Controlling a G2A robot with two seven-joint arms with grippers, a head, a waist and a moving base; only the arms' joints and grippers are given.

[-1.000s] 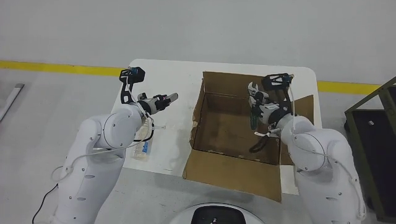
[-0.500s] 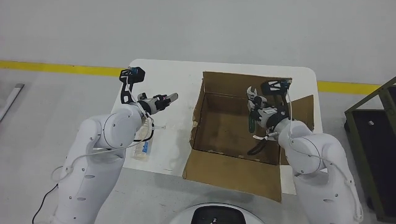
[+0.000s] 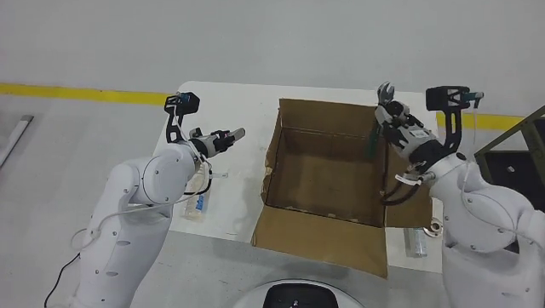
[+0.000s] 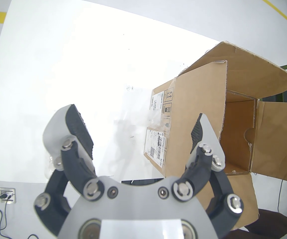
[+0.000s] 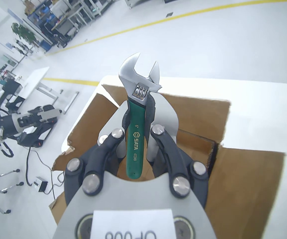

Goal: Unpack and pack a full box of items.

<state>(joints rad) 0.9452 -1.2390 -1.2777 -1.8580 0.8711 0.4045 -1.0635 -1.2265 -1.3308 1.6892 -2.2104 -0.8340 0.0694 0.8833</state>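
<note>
My right end effector (image 5: 139, 111) is clenched on the green handle of an adjustable wrench (image 5: 136, 135), gripping it just below the metal head. The head sticks out past my fingertips (image 5: 153, 105) with its jaw part open. From above, this end effector (image 3: 400, 129) hangs over the right wall of the cardboard box (image 3: 319, 236), close to the box's far right corner. The wrench (image 3: 385, 95) points its head toward the box's far edge, and the handle end hangs over the inside of the box, next to that wall. The box stands open on the white table (image 3: 230, 104) with its flaps folded outward, one of them spread to the right beneath my arm. My left end effector (image 4: 138, 128) is released, both dark pads (image 4: 78, 125) spread wide with nothing between them. It hovers over the bare table to the left of the box, well apart from the box's left wall, which carries printed labels (image 4: 158, 123). In the top view it (image 3: 226, 138) sits level with the middle of that left wall. A clear bottle (image 3: 196, 202) lies on the table farther left of the box, partly under my left arm. Another clear bottle (image 3: 415, 242) lies just beside the box's near right corner.
</note>
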